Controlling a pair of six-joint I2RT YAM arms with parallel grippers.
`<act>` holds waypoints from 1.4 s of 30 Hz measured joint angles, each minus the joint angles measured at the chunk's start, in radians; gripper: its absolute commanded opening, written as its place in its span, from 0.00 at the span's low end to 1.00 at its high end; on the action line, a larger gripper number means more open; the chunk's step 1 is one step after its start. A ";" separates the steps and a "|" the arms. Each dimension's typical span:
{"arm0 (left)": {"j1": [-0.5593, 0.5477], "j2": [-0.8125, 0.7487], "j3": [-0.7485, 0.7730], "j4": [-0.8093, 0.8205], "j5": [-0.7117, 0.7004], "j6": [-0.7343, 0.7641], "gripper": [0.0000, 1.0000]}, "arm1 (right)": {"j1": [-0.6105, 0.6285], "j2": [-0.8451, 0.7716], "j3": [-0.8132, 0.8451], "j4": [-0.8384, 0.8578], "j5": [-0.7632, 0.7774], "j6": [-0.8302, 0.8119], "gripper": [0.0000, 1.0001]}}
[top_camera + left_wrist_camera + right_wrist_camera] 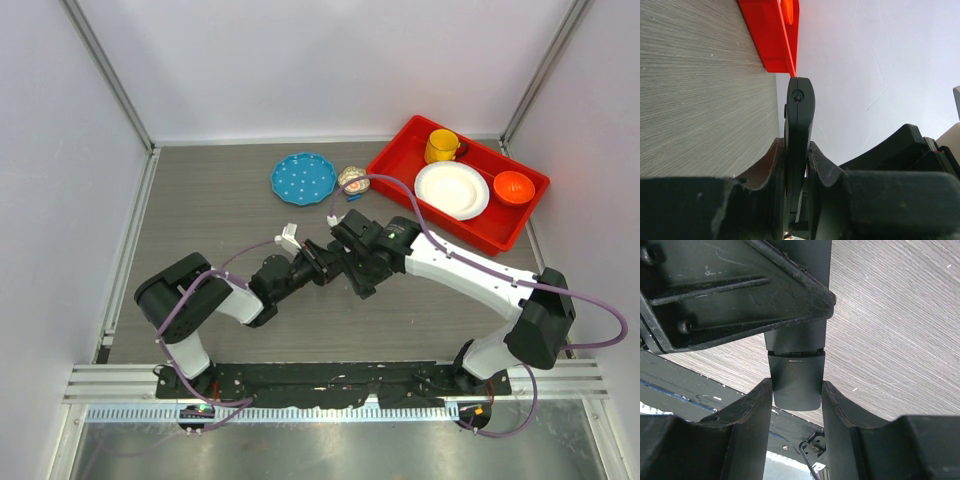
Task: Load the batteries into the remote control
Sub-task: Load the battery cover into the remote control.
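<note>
The remote control (pixel 799 115) is a slim black bar held off the table between both grippers. My left gripper (pixel 795 146) is shut on it, and it stands edge-on between the fingers. My right gripper (pixel 796 386) closes on the remote's (pixel 795 371) rounded end piece, with both pads against its sides. In the top view the two grippers, left (pixel 320 264) and right (pixel 350 264), meet above the table's middle. Small blue batteries lie on the table behind the grippers.
A red tray (pixel 400 160) at the back right holds a yellow cup (pixel 441 146), a white plate (pixel 452 190) and an orange bowl (pixel 513 187). A blue dotted plate (pixel 304 177) and a small pale object (pixel 353 180) lie behind the grippers.
</note>
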State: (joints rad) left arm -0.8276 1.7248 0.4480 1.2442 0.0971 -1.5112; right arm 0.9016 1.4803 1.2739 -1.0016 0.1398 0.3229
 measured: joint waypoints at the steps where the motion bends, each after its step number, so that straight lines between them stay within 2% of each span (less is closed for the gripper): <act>1: -0.001 0.000 0.002 0.000 -0.001 0.000 0.00 | -0.001 0.000 0.001 -0.001 0.000 0.001 0.07; 42: -0.063 0.042 0.057 -0.003 -0.105 0.025 0.00 | -0.063 0.007 0.013 -0.032 -0.005 0.009 0.08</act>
State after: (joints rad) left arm -0.8909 1.7664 0.5053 1.2411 -0.0078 -1.4864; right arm 0.8391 1.4872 1.2865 -1.0336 0.1352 0.3317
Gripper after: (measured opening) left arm 0.210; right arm 0.460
